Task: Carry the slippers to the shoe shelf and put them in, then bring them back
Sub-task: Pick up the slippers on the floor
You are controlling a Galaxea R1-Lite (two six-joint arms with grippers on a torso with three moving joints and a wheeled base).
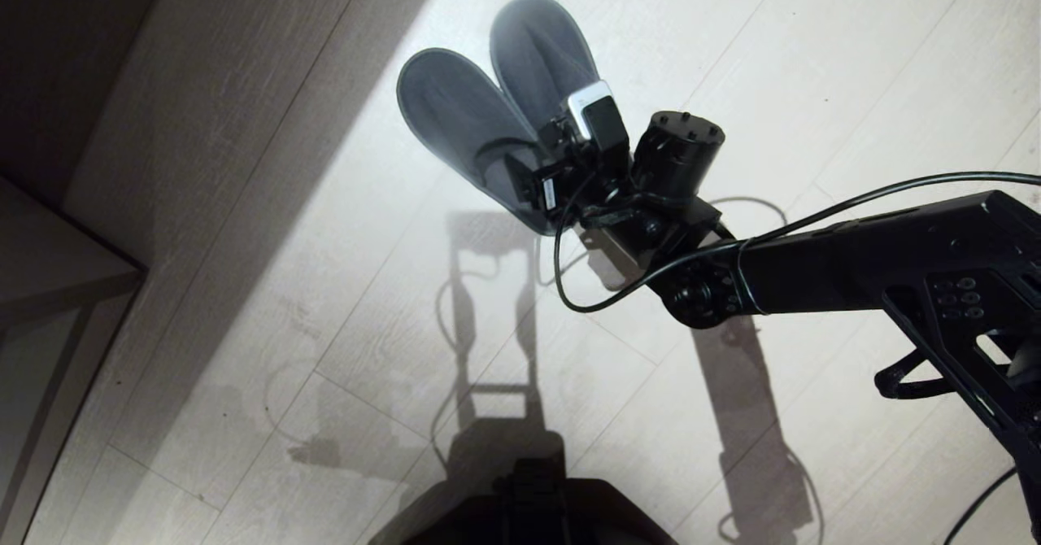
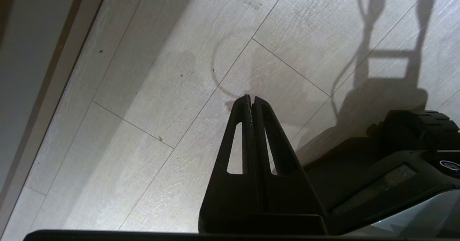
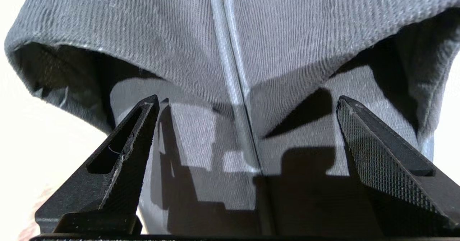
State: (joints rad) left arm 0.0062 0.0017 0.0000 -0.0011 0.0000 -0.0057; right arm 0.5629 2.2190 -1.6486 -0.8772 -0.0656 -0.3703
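The right gripper is spread wide and grips nothing; its fingers are poised just over the heel ends of the slippers, which lie touching side by side on the sunlit pale plank floor. The arm is stretched forward and angled down. The left gripper is pressed closed, parked above the floor.

No text (or label) can be read anywhere.
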